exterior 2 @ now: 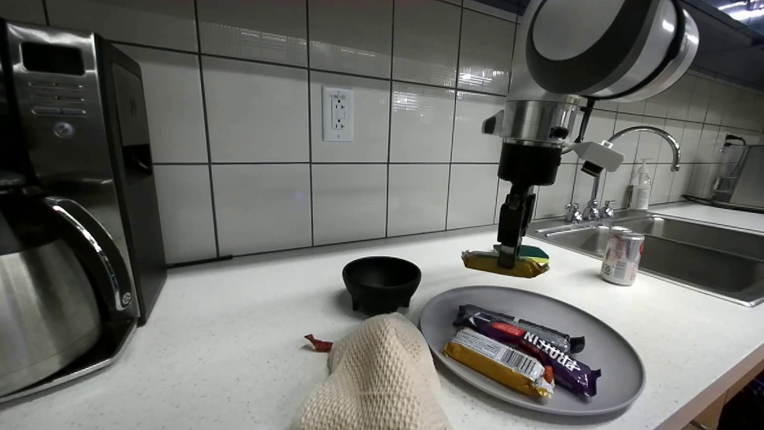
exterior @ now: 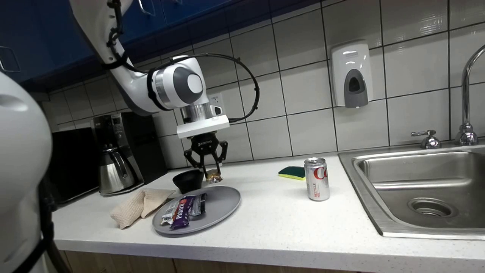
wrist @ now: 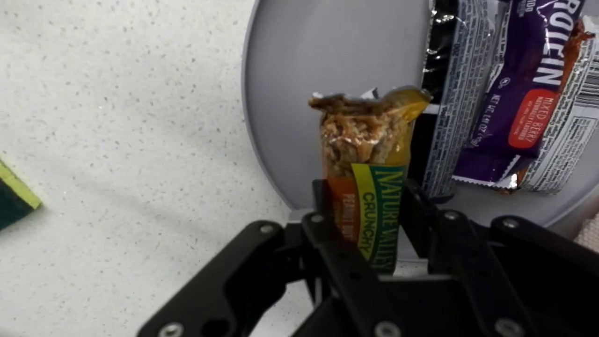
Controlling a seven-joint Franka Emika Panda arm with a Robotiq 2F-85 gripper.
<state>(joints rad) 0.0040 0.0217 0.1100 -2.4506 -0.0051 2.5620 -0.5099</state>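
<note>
Gripping a Nature Valley Crunchy bar (wrist: pixel 365 187) by its 2 long sides with the pincer (exterior: pixel 213 174), up off the table (exterior 2: pixel 239 334), near the rim of the grey plate (exterior: pixel 223 201)! Watch that glossy wrapper: likely to slip or swivel in so narrow a hold, or to crumble inside from too hard a squeeze. Let go too close to the plate's rim and expect a see-saw, then a slide outward. Let go farther in, over the mixed berry protein bar (exterior 2: pixel 537 347), and risk a roll from uneven footing. Careful beside the plate: easy to clip the black footed bowl (exterior 2: pixel 382 295) by swinging low.
</note>
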